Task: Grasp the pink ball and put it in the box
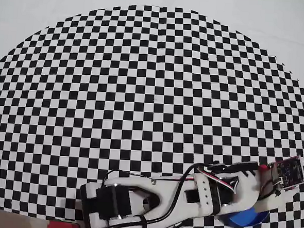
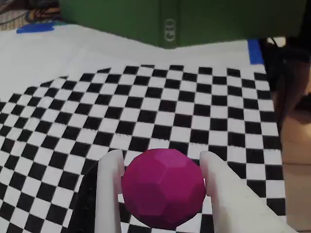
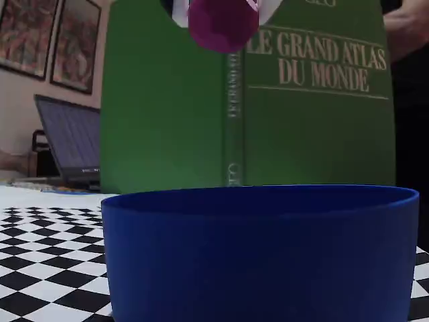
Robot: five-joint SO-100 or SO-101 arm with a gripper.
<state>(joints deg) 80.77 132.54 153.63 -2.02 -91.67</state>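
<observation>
The grasp is done: in the wrist view the jaws (image 2: 160, 167) are pinching the pink ball (image 2: 163, 194), one white finger (image 2: 109, 194) pressed to each side of it, and the ball sits clear of the checkered worktop (image 2: 194, 111) that shows beyond them. In the fixed view the same ball (image 3: 222, 23) hangs at the top edge, held well above the blue box (image 3: 261, 251), whose rim lies directly below the jaws or a little to their right in that view; the exact alignment front to back cannot be told from there. Overhead, the arm (image 1: 188, 196) reaches out to the lower right and covers most of the box (image 1: 246, 219), only a blue crescent showing under it. Farther off behind the jaws stands a green atlas (image 3: 308, 107). What is left, as I judge it, is the last part: lower or simply part the jaws so the ball drops inside the rim, then draw clear
</observation>
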